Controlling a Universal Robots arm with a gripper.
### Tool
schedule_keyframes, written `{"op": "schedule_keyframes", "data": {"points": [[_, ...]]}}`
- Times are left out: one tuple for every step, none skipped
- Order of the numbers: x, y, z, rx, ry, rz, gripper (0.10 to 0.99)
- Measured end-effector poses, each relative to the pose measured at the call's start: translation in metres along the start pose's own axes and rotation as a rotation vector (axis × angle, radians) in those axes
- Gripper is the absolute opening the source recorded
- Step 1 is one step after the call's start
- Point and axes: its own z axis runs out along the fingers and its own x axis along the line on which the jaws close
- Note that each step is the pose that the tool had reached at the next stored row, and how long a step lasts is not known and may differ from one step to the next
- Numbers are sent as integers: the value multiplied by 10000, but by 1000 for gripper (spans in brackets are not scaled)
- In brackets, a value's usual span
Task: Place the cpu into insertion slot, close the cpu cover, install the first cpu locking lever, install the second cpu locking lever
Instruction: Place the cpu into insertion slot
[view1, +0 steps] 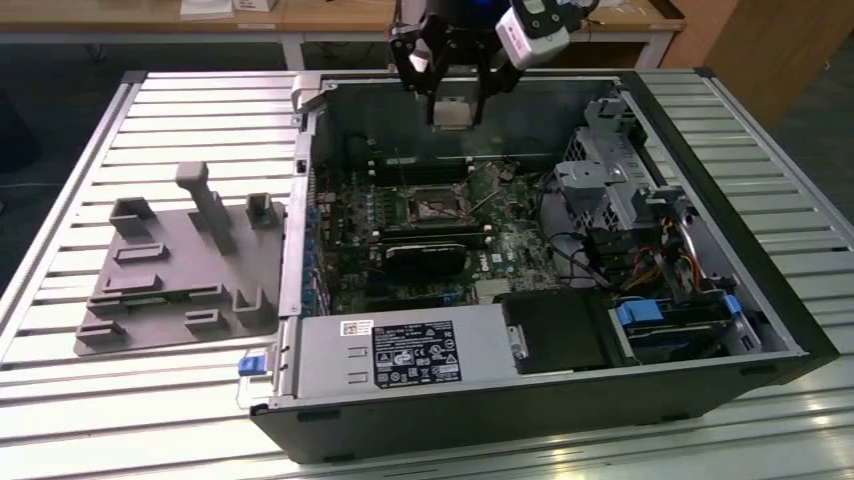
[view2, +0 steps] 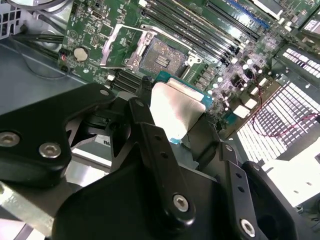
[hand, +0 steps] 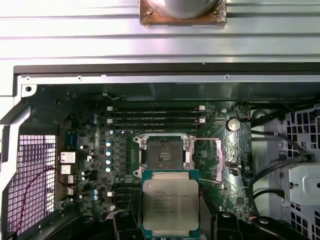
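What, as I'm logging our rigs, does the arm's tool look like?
The tool is matte black, built from flat links with rounded ends, pinned together at the joints by round silvery screws. In the exterior view, a small white camera is mounted beside it.

Exterior overview from above; wrist views close (shared insertion slot (hand: 162, 154))
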Motion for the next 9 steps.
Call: {"op": "schedule_keyframes", "data": {"points": [[1, -2, 18, 0, -1, 0, 537], [1, -3, 36, 0, -2, 0, 537], [2, -5, 55, 1, -2, 0, 537], [2, -7, 72, 1, -2, 0, 537], [1, -8, 90, 1, -3, 0, 537], [1, -10, 107, 0, -4, 0, 537], [1, -11, 125, 0, -4, 0, 537], [1, -13, 143, -1, -6, 0, 537], [1, -15, 160, 1, -5, 0, 537]]}}
